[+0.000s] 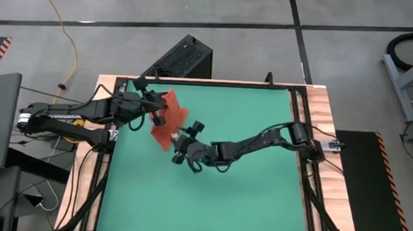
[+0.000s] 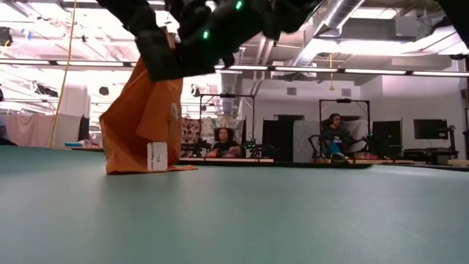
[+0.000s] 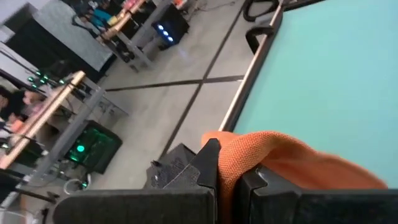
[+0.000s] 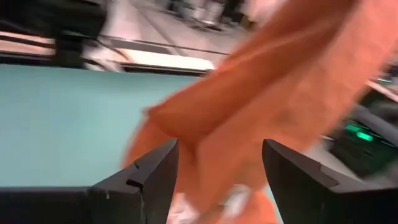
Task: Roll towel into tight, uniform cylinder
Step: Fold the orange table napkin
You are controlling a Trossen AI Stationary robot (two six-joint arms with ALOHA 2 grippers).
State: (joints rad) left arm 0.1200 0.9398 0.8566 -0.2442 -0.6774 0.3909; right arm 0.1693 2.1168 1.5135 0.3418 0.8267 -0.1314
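The orange-red towel (image 1: 171, 119) hangs bunched over the far left of the green mat (image 1: 245, 195). In the low view its lower end (image 2: 143, 165), with the small white tag (image 2: 156, 156), rests on the mat. My left gripper (image 1: 159, 107) is shut on the towel's top. My right gripper (image 1: 182, 140) is open just right of the towel. In the right wrist view its two fingers (image 4: 155, 171) stand either side of the hanging cloth (image 4: 249, 124). Whether they touch it I cannot tell. My left gripper pinches a bunched fold at the towel's top (image 3: 239, 155) between its two fingers; several layers seem gathered there. It comes in from the table's left, raised above the mat. The towel hangs slack below the fingers, its lower end on the mat.
A black box (image 1: 185, 58) stands on the floor behind the table's far edge. The mat's black frame and wooden border (image 1: 320, 114) run around it. The mat's middle and near right lie bare. People sit at desks in the room beyond (image 2: 337, 136).
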